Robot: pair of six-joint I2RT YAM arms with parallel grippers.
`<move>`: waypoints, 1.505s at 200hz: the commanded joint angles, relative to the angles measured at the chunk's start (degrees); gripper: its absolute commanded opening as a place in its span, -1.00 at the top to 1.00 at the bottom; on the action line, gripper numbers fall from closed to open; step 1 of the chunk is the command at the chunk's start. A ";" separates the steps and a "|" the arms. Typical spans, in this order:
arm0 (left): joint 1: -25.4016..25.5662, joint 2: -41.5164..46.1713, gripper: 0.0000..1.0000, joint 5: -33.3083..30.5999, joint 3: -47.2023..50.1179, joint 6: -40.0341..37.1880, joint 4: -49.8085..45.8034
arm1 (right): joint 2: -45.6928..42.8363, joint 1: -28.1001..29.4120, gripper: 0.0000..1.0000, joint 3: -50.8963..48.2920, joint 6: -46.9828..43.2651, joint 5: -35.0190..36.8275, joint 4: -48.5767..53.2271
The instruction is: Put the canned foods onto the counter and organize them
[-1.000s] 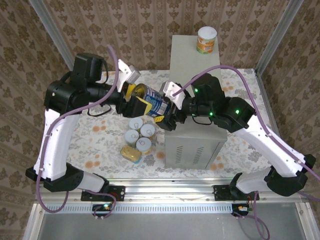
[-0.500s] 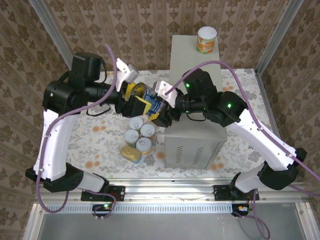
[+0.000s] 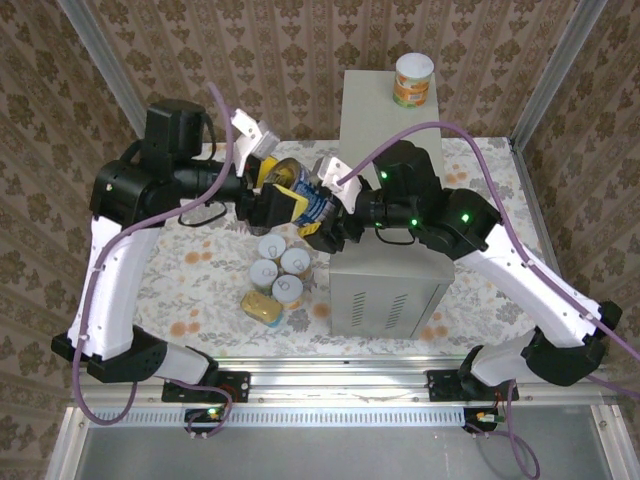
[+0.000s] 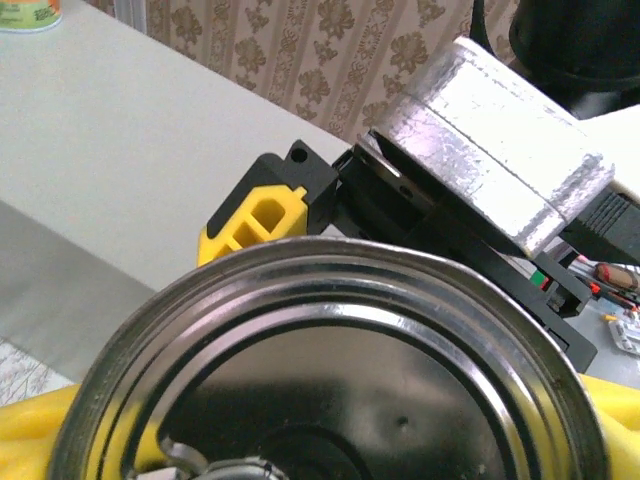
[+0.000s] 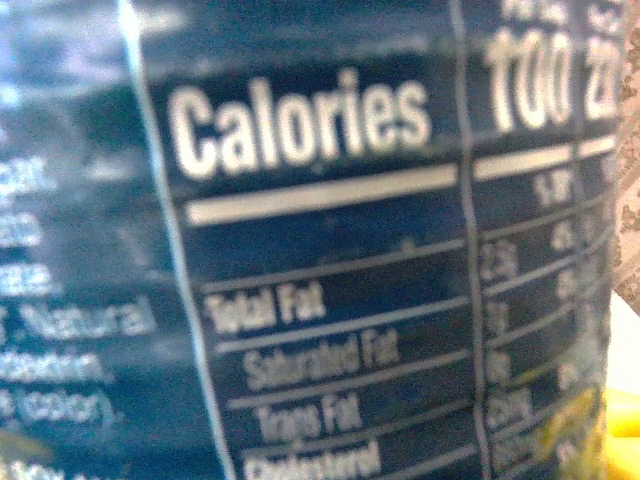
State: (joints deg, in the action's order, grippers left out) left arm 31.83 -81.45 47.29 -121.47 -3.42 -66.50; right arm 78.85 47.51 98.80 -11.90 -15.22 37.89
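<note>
A taller blue-labelled can [image 3: 303,203] hangs tilted in the air just left of the counter [image 3: 370,115], the pale box with vent slots. My left gripper [image 3: 278,200] is shut on it from the left; its silver top [image 4: 330,380] sits between my yellow fingers [image 4: 25,435]. My right gripper [image 3: 320,222] reaches in from the right, its fingers either side of the can. The blue label [image 5: 300,250] is right against that camera, so I cannot see whether they press. One yellow can [image 3: 413,80] stands on the counter's far end. Several round cans [image 3: 280,268] and the flat oblong tin [image 3: 260,307] sit on the floral floor.
The counter's top [image 4: 110,140] is bare between the far yellow can [image 4: 25,12] and its near end, where my right arm [image 3: 450,215] crosses over it. Metal frame posts [image 3: 100,65] stand at the back corners. The floor cans lie right beside the counter's left wall.
My right gripper has stayed at the held blue can and closed slightly around it. The left gripper and the can have risen slightly. The floor cans have not moved.
</note>
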 commanded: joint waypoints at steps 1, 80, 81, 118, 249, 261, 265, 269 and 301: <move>2.79 3.56 0.06 5.43 3.60 2.75 15.21 | -2.41 -0.10 0.08 -2.57 11.36 4.32 -12.67; 5.34 10.70 -0.02 -2.93 24.41 18.63 51.82 | -9.59 -0.03 0.09 -13.67 20.56 12.83 -23.39; 5.39 10.70 -0.02 -2.91 24.51 18.76 52.17 | -9.68 0.00 0.09 -13.83 20.72 12.93 -23.56; 6.20 8.97 0.21 -3.33 25.77 21.47 57.55 | -12.00 0.11 0.07 -17.98 23.67 15.45 -27.26; 7.29 -8.29 1.00 -16.08 3.88 7.93 41.85 | -23.60 -0.05 -1.00 -20.27 17.35 37.47 -11.08; 7.81 -11.62 1.00 -17.61 -0.89 5.60 38.47 | -25.68 -0.11 -1.00 -20.99 16.48 40.46 -9.47; 8.00 -12.63 1.00 -18.25 -2.41 4.95 37.45 | -26.29 -0.12 -1.00 -21.21 16.25 41.38 -8.92; 8.31 -13.45 1.00 -18.82 -4.00 4.03 36.52 | -26.91 -0.18 -1.00 -21.40 16.06 42.20 -8.50; 10.60 -22.04 1.00 -24.40 -17.58 -2.64 27.57 | -30.59 -0.38 -1.00 -22.21 16.01 46.83 -4.47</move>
State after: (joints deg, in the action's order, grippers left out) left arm 40.53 -101.84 27.75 -127.63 1.69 -37.17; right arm 50.11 47.48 77.52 5.02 23.94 28.38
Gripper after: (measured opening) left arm 0.846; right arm 0.999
